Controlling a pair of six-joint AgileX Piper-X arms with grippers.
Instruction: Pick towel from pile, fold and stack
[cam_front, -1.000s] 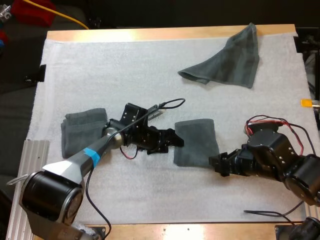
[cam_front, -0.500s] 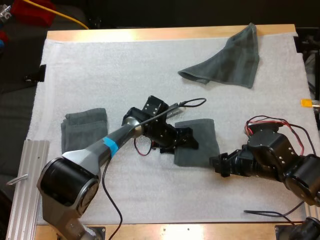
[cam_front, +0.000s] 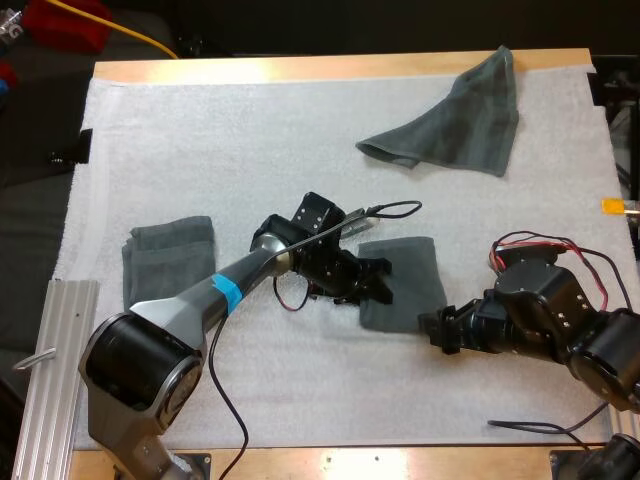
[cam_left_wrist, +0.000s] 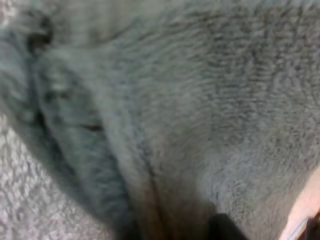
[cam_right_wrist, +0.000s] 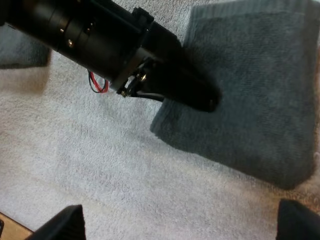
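The left gripper is now further over the folded towel, shifting it toward the right gripper, whose fingers stand wide apart; the left one's own grip I cannot tell, and stacking remains.

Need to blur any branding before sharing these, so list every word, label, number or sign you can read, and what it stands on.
None: no word, number, logo or sign can be read in any view.
The centre towel, left towel and far towel show no tag or print.
The mat is plain.
The blue band on the arm is blank.
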